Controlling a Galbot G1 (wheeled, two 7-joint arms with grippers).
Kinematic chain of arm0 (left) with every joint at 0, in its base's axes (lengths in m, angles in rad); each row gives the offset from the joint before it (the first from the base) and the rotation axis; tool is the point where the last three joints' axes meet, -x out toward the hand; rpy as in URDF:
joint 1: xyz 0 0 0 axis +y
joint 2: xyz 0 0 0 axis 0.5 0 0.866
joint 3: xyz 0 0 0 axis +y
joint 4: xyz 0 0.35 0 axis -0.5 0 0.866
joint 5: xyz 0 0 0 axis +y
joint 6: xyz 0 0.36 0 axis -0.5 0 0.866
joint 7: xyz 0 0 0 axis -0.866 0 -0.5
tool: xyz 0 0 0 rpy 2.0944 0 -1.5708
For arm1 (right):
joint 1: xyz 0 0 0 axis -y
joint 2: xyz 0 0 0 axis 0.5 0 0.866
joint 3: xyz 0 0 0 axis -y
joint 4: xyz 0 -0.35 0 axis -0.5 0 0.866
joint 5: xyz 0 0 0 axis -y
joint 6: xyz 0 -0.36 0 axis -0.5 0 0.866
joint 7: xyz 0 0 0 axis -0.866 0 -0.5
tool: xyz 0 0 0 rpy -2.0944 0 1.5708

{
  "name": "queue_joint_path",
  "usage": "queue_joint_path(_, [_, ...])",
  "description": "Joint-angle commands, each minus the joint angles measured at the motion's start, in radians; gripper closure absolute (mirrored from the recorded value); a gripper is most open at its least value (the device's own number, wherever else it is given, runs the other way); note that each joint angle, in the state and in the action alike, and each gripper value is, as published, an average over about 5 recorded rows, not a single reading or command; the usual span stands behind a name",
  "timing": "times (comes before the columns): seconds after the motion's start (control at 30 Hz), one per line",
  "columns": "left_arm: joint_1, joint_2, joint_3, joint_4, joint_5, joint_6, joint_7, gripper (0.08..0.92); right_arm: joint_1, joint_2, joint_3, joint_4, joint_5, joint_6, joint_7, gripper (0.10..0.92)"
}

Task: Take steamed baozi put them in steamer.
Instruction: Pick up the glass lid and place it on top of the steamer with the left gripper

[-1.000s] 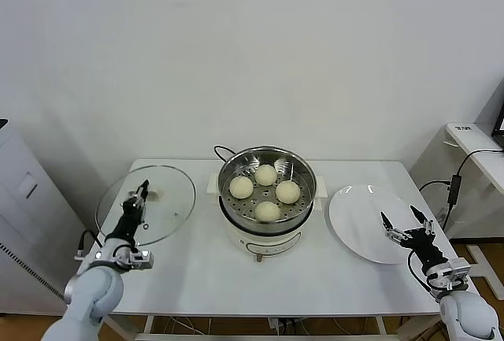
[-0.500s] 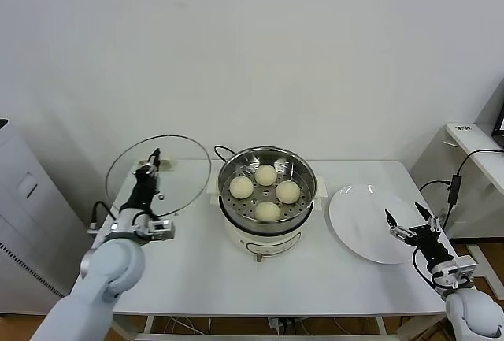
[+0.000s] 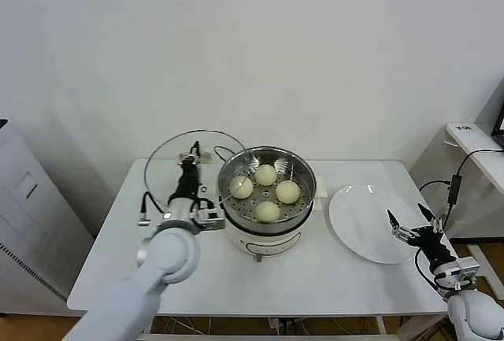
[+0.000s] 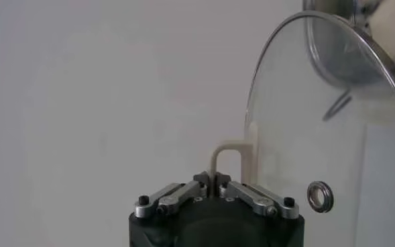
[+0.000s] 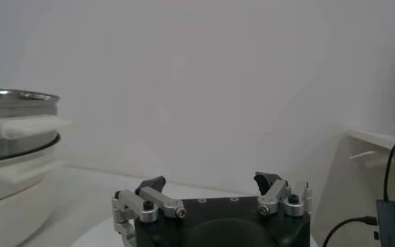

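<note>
Left gripper (image 3: 190,160), head view: clamped on the cream handle of the glass lid (image 3: 169,169), held roughly level just left of the steamer (image 3: 268,169); four steamed baozi (image 3: 266,175) lie in its basket. Right gripper (image 3: 409,223) hovers, fingers apart, by the white plate (image 3: 358,223).

Left wrist view: fingers pinch the handle (image 4: 227,154).

Right wrist view: fingers (image 5: 150,185) spread, nothing between them.
</note>
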State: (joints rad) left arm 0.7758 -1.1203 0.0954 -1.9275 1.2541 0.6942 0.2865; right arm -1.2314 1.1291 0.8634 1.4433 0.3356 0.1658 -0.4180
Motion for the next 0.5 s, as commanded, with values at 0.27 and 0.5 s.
queue_joint_path(0.27, [-0.105, -0.203, 0.202, 0.166, 0.152, 0.080, 0.041, 0.888, -0.008, 0.002, 0.014, -0.004, 0.005, 0.003, -0.001, 0.203])
queue_joint_path(0.5, [-0.114, -0.250, 0.206, 0.226, 0.149, 0.060, 0.014, 0.888, -0.012, 0.005, 0.018, -0.010, 0.005, 0.008, -0.008, 0.203])
